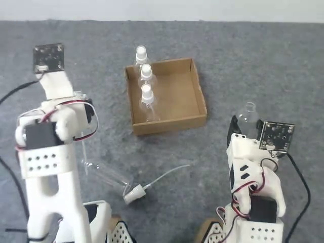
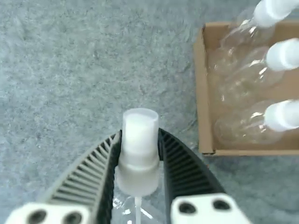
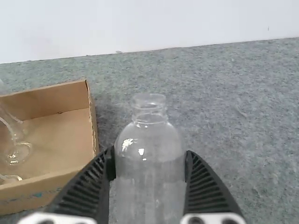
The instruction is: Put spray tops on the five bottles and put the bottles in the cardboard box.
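My left gripper (image 2: 138, 135) is shut on a white spray top (image 2: 138, 154) whose thin tube hangs down below it, held above the carpet to the left of the cardboard box (image 1: 169, 122). Three clear bottles with white tops (image 1: 147, 93) lie side by side along the box's left wall (image 2: 204, 93). To the right of the box, my right gripper (image 3: 149, 161) is shut on an upright clear bottle (image 3: 148, 144) with an open neck (image 1: 249, 112). Another open bottle (image 1: 107, 173) lies on the carpet in front of the box, with a loose spray top (image 1: 134, 194) beside its mouth.
The loose top's long tube (image 1: 169, 172) stretches across the grey carpet toward the right. The right half of the box floor (image 1: 177, 93) is bare. A pale wall edge runs along the far side of the carpet (image 3: 187, 44).
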`<action>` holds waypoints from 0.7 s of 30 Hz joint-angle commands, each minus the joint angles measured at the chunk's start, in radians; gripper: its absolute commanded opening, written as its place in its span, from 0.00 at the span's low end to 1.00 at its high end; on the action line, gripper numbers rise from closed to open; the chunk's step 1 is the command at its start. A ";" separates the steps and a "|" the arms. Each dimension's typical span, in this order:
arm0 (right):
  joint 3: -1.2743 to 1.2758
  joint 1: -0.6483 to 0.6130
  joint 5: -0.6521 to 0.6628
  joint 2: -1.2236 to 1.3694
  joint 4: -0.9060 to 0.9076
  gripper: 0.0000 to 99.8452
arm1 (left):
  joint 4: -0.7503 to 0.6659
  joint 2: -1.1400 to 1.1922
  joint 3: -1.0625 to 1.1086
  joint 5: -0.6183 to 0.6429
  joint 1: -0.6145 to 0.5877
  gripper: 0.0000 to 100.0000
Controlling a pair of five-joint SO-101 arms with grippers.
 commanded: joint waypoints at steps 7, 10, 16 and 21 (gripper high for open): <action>-0.026 -0.008 -0.005 -0.018 -0.024 0.01 | -0.153 -0.269 0.104 0.147 0.008 0.01; -0.026 -0.015 -0.006 -0.018 -0.027 0.01 | -0.184 -0.338 0.142 0.172 0.008 0.01; -0.026 -0.045 -0.005 -0.018 -0.033 0.01 | -0.255 -0.393 0.205 0.209 0.012 0.01; -0.026 -0.127 -0.003 -0.018 -0.030 0.01 | -0.272 -0.397 0.219 0.269 0.114 0.01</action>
